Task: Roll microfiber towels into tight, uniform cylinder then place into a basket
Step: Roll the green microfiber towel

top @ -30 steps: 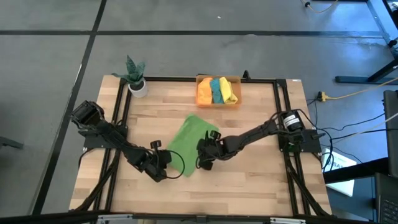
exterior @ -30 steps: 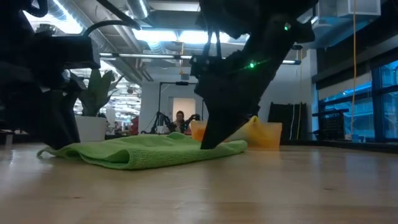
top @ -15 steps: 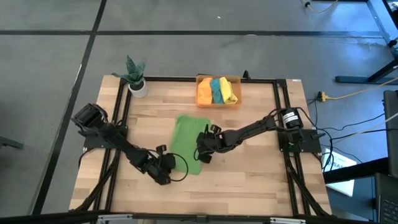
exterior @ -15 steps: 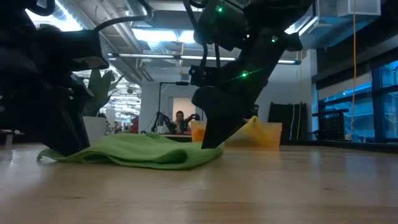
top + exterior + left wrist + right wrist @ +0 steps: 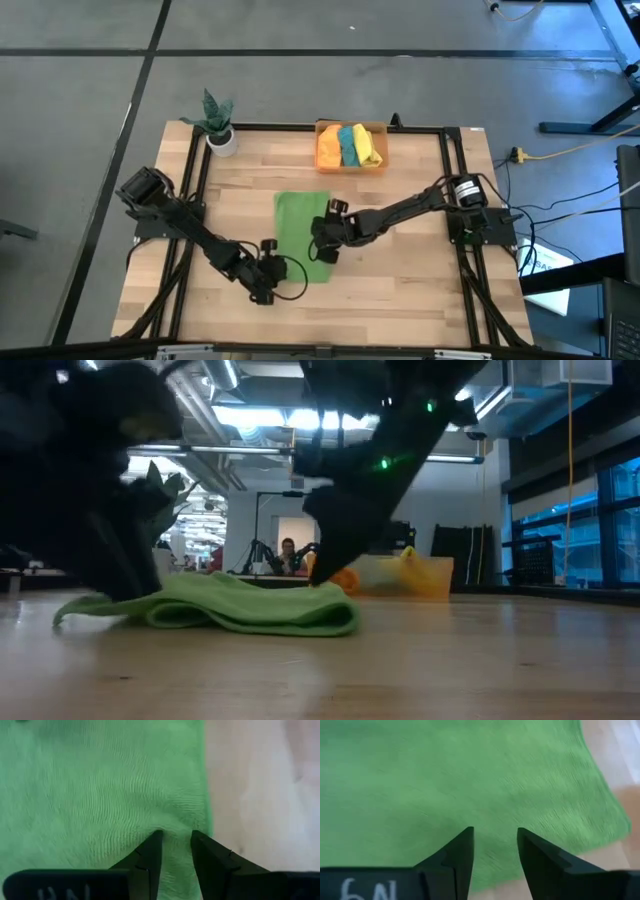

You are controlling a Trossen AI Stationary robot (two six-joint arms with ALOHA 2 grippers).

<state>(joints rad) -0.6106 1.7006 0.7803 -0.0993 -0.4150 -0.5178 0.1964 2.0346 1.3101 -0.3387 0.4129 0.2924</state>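
While spread mostly flat on the table [image 5: 400, 290], with one edge doubled over in the low view: light green towel [image 5: 300, 225]. Well off to the far left of that towel, potted plant [image 5: 220, 135]. At the towel's near edge, left gripper [image 5: 285, 268], tips part open and not pinching the cloth. Over the towel's right edge, right gripper [image 5: 322, 245], raised above the cloth; not clamped on it. Beyond the towel's far right corner, well apart, orange basket [image 5: 352, 170], holding rolled orange [image 5: 328, 147], teal [image 5: 349, 145] and yellow [image 5: 369, 147] towels side by side.
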